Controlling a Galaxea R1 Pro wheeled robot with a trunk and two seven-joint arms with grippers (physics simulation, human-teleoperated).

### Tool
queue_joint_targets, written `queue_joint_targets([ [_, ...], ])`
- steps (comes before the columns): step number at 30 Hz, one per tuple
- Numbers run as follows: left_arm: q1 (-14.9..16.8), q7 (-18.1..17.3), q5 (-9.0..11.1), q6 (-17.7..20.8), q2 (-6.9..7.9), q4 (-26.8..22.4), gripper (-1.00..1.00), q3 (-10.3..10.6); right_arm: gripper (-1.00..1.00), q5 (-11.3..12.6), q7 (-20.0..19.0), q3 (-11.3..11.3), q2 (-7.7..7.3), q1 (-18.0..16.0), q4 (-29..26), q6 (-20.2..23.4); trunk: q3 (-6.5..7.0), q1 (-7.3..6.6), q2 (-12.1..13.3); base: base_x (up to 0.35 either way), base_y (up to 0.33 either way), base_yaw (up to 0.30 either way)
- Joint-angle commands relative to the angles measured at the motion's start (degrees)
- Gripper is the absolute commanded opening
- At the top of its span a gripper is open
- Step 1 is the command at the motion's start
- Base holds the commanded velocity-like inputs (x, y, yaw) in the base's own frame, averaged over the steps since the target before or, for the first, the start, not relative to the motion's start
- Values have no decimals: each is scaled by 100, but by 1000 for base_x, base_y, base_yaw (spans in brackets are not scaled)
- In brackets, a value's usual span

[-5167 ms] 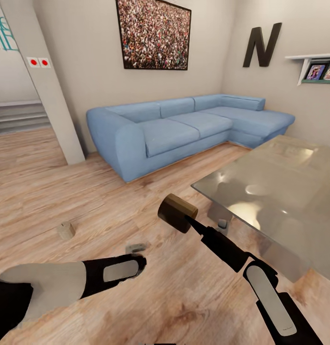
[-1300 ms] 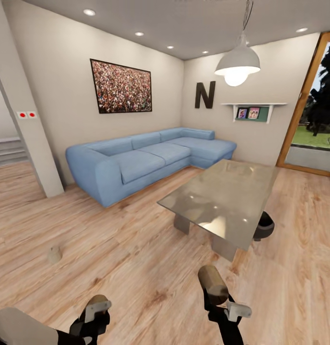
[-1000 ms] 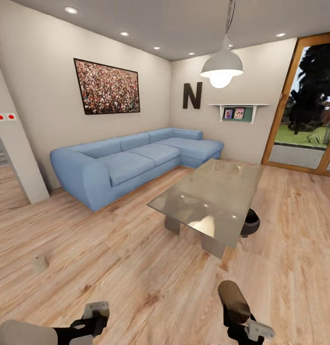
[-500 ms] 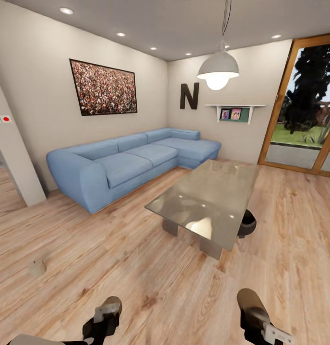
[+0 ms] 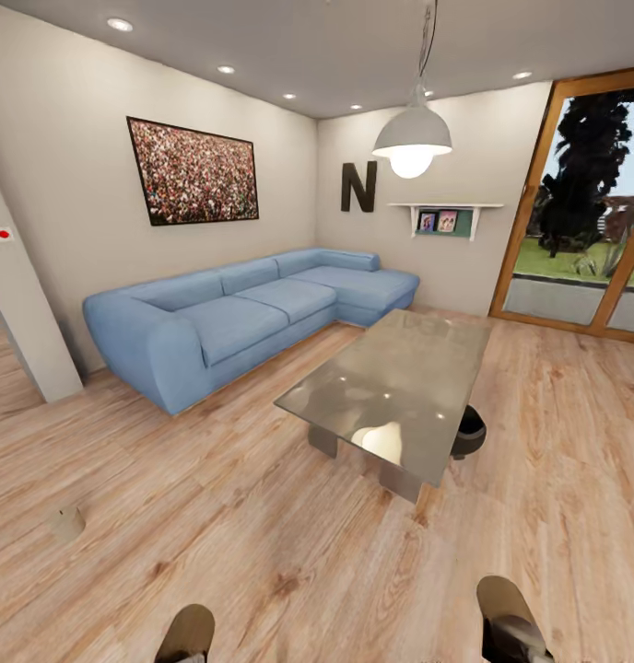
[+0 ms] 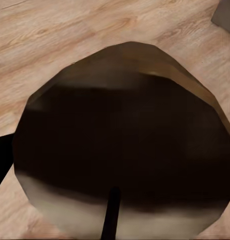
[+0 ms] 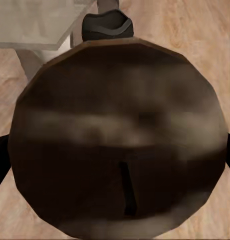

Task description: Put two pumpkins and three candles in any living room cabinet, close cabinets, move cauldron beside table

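A tan-olive candle (image 6: 122, 145) is carried in the left gripper (image 5: 188, 635), its round end seen close in the left wrist view, and a second candle (image 7: 117, 140) is pinched in the right gripper (image 5: 506, 622) in the same way. In the head view both are glimpsed low at the frame's edge, above the wooden floor (image 5: 289, 543). A third candle (image 5: 66, 522) is left on the floor, well apart from both arms on the robot's left. The cauldron (image 5: 468, 431) is seen just beside the right side of the glossy table (image 5: 391, 387), behind which the blue sofa (image 5: 234, 318) is set against the wall.

No cabinet or pumpkin is shown, so a turn and a drive are judged to be needed before anything can be stowed. With each candle held only by its sides, a slip could be caused by a sharp base turn or a swing of the arms. The table's near corner could be clipped by the right arm, and the cauldron could be knocked away from the table if the base is steered too close. The floor candle could be rolled over and lost from sight.
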State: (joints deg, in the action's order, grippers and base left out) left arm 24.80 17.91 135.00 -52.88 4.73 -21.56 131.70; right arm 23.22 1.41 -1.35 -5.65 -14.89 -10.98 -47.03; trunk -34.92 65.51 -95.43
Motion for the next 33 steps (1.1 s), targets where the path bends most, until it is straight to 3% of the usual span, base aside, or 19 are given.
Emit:
queue_joint_targets([
  [1, -28, 55, 0, -28, 6, -17, -100, 48, -100, -81, 13, 45, -19, -5, 365, -570, 13, -23, 38, 0, 0, -227],
  [3, -58, 75, 0, -29, 15, -15, -100, 46, -100, -81, 10, 48, -34, -5, 820, -1122, 31, -45, 78, 0, 0, -242],
  [8, -70, 51, 0, -29, 19, -27, -100, 48, -100, -93, -8, 68, -16, -5, 1052, -1297, 31, -45, 78, 0, 0, -273],
  [10, -71, 61, 0, -27, 28, -30, -100, 44, -100, -97, -13, 71, 66, -5, 1091, -1297, 32, -45, 78, 0, 0, -287],
  [12, -72, 69, 0, 9, 43, -31, -100, 45, -100, -104, -11, 67, 256, -5, 1127, -1297, 35, -45, 78, 0, -45, -290],
  [15, -72, 62, 0, 149, 17, -32, -100, 48, -100, -106, -10, 65, 318, -5, 1140, -1297, 40, -45, 78, 0, -181, -290],
  [21, -72, 20, 0, 1196, -109, 5, -100, 49, -100, -101, -15, 73, 345, -5, 1142, -1297, 47, -45, 78, 0, -293, -293],
  [26, -72, 11, 0, 2011, -241, 299, -100, 49, -100, -102, -25, 88, 332, -5, 1090, -643, 48, -45, 78, 0, -312, -296],
  [27, -72, 6, 0, 2620, -287, 459, -100, 49, -100, -107, -27, 91, 335, -5, 1082, -555, 48, -45, 78, 0, -335, -296],
  [29, -72, -2, 0, 2976, -329, 562, -100, 49, -100, -107, -27, 91, 336, -5, 1081, -542, 48, -45, 78, 0, -339, -296],
  [33, -72, -71, 0, 3247, -374, 663, -100, 49, -100, -73, 2, 57, 330, -5, 1087, -470, 48, -45, 78, 29, -342, -296],
])
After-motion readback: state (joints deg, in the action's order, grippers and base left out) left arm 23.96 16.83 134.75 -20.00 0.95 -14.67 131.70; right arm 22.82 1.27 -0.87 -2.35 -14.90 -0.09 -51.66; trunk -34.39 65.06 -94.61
